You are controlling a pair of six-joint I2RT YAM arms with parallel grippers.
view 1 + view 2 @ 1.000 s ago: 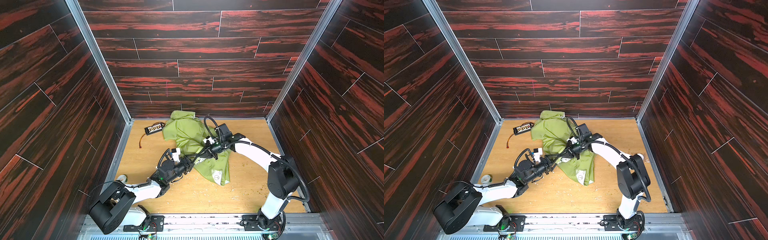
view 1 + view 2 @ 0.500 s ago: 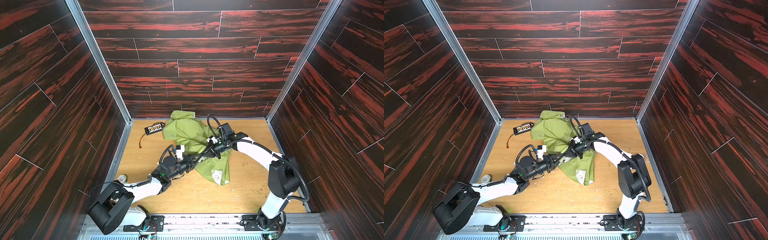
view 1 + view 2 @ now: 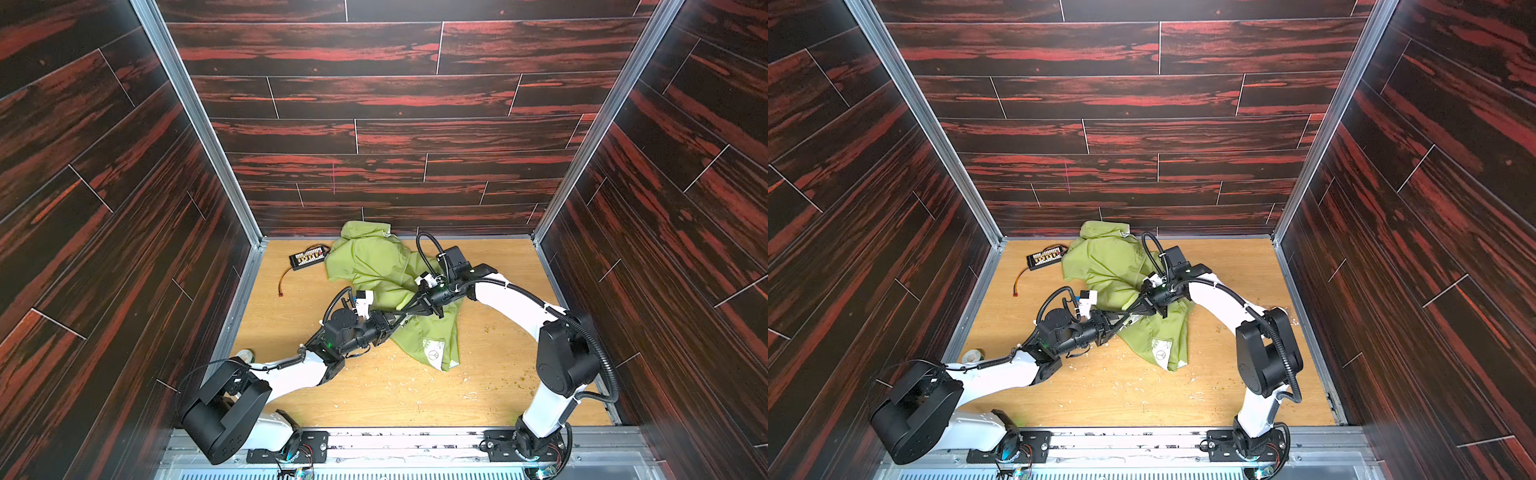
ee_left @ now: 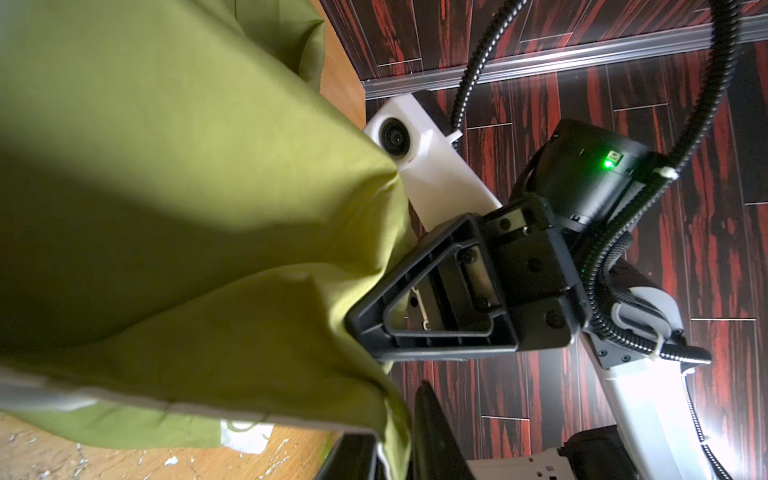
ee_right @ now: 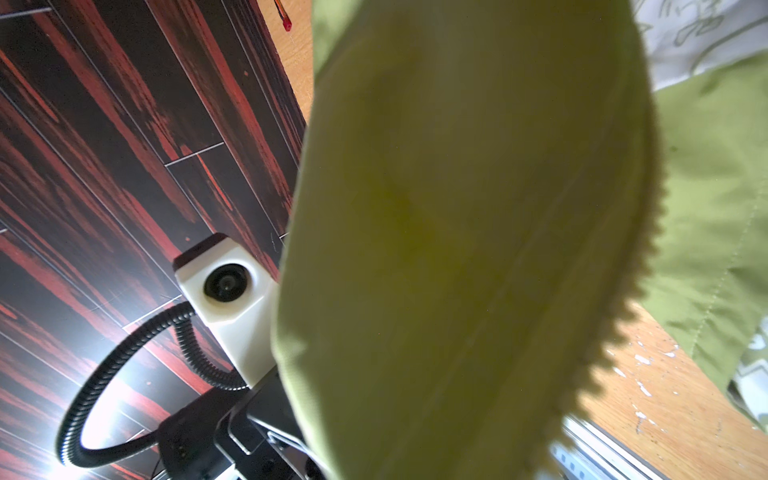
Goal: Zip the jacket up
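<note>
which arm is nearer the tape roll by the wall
Left. The left arm runs just beside the tape roll; the right arm stands on the opposite side, reaching onto the jacket.

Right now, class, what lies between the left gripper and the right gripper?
A short stretch of the jacket: its green edge, pinched by the right gripper, runs into the left gripper. The left wrist view shows it.
</note>
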